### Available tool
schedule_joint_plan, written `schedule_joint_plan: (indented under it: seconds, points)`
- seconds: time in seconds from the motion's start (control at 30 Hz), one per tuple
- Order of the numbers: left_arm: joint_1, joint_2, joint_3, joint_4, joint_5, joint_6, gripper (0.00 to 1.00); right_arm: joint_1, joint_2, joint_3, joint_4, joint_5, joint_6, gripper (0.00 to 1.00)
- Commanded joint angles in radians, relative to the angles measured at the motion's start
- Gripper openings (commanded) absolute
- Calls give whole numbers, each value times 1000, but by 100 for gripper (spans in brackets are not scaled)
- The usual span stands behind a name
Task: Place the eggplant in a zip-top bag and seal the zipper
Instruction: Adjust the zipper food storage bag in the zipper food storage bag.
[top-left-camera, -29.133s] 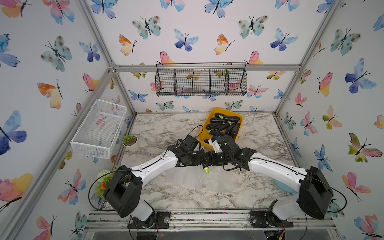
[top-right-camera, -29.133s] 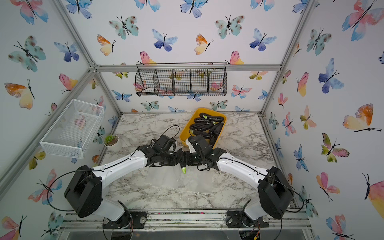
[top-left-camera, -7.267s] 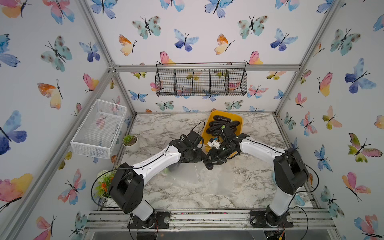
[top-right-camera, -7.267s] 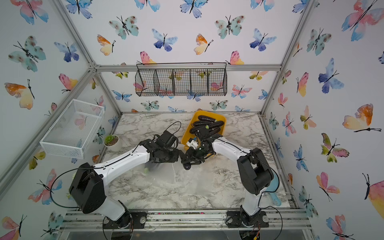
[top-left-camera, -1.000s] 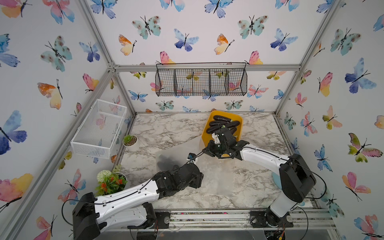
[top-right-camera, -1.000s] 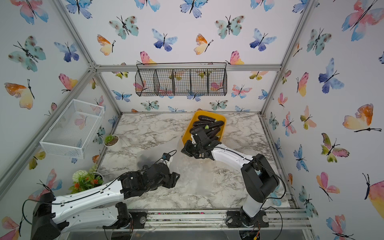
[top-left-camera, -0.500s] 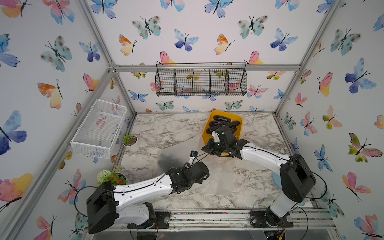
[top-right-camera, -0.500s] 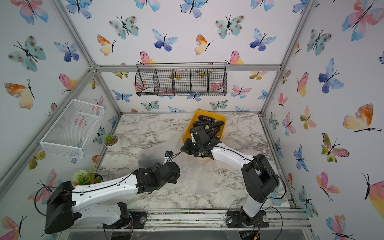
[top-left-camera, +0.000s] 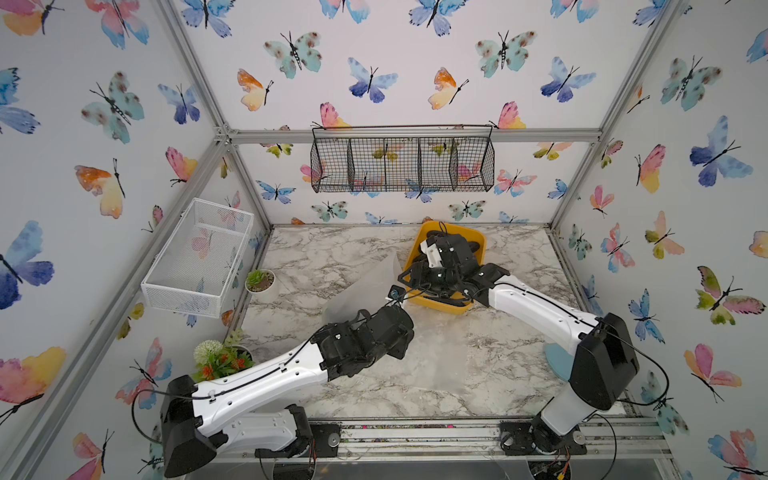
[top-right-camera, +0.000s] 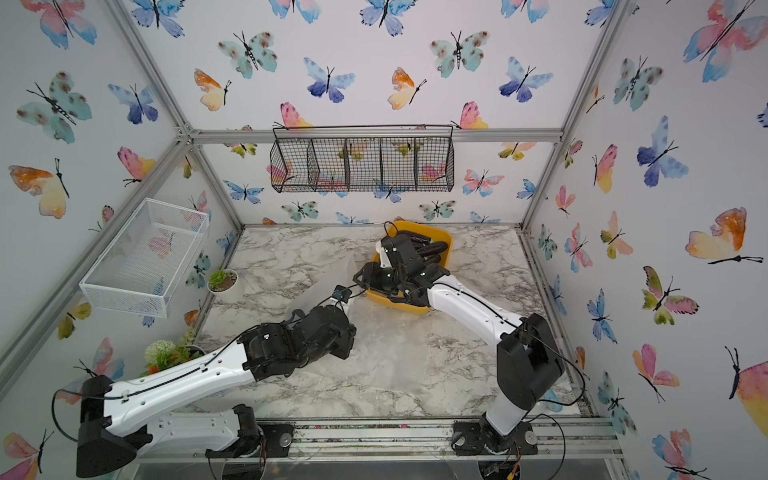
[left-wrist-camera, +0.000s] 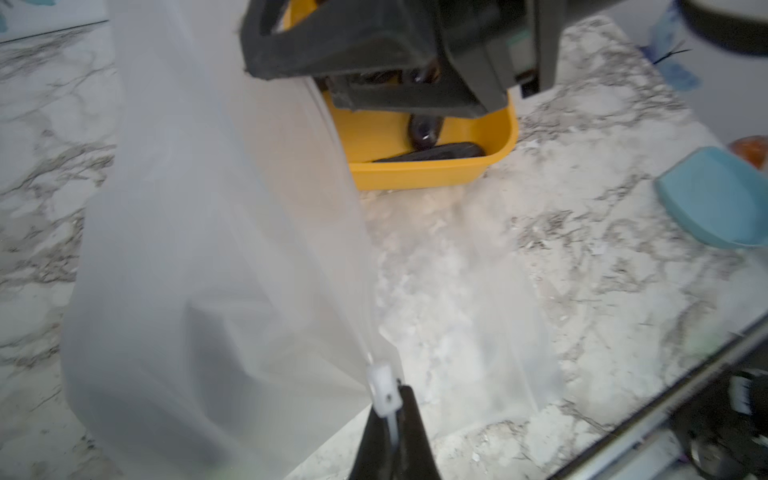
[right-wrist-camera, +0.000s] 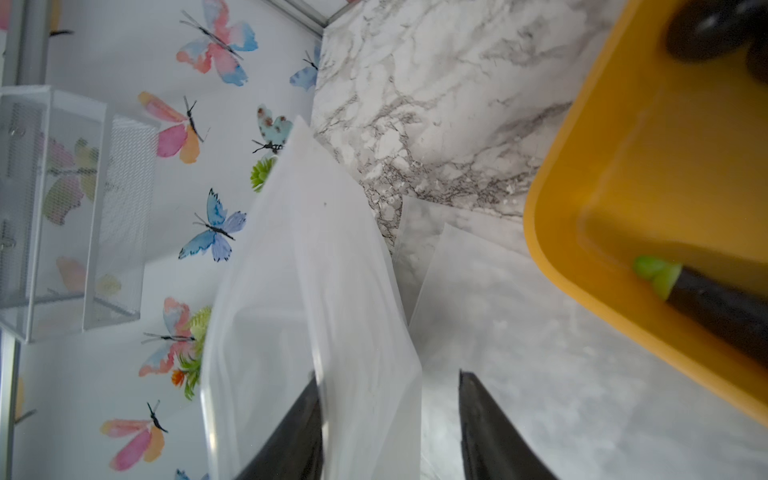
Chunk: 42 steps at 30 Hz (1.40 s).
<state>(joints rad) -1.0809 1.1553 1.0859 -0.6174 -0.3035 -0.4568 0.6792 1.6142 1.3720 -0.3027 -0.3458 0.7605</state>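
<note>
One zipper slider (left-wrist-camera: 383, 386) within left hand (left-wrist-camera: 392, 413)

Frosted zip-top bag (left-wrist-camera: 208, 249) off table, white slider (left-wrist-camera: 384, 388) at end; dark eggplant (right-wrist-camera: 715, 307) in yellow tub (right-wrist-camera: 602, 145).

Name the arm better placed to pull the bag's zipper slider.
Left. The left gripper is shut on the white slider; the right gripper stands open at the far end of the bag, by the yellow bin.
</note>
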Motion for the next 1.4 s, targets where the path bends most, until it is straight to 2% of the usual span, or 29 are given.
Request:
schedule_joint_plan:
  seconds: [0.0, 0.17, 0.33, 0.47, 0.57, 0.7, 0.77, 0.8, 0.87, 0.93, 1.0, 1.23, 1.37]
  points:
    - [41, -19, 101, -6, 260, 189, 0, -95, -97, 72, -149, 50, -241, 57]
    - [47, 88, 276, -68, 426, 283, 0, -272, -152, 134, -245, 41, -405, 59]
    - [46, 180, 418, -86, 581, 338, 0, -310, -126, 208, -337, 147, -490, 60]
    - [25, 207, 495, -98, 668, 352, 0, -335, -118, 199, -316, 143, -475, 60]
    - [0, 233, 544, -140, 692, 370, 0, -339, -100, 199, -302, 118, -469, 60]
    - [-5, 194, 525, -173, 678, 383, 0, -338, -92, 208, -283, 47, -528, 59]
    - [36, 129, 450, -171, 641, 378, 0, -338, -94, 210, -271, 31, -566, 59]
    - [74, 102, 410, -174, 633, 378, 0, -338, -96, 212, -261, 13, -588, 59]
    - [212, 40, 311, -189, 677, 380, 0, -338, -99, 212, -229, -36, -628, 58]
    - [314, 0, 229, -199, 653, 398, 0, -337, -100, 211, -202, -107, -672, 56]
    - [366, -4, 188, -226, 605, 417, 0, -337, -100, 205, -178, -205, -725, 54]
    - [378, 49, 158, -270, 405, 502, 0, -322, -126, 102, 67, -647, -883, 52]
    - [384, 53, 180, -242, 287, 521, 2, -302, -54, 148, 32, -787, -994, 53]
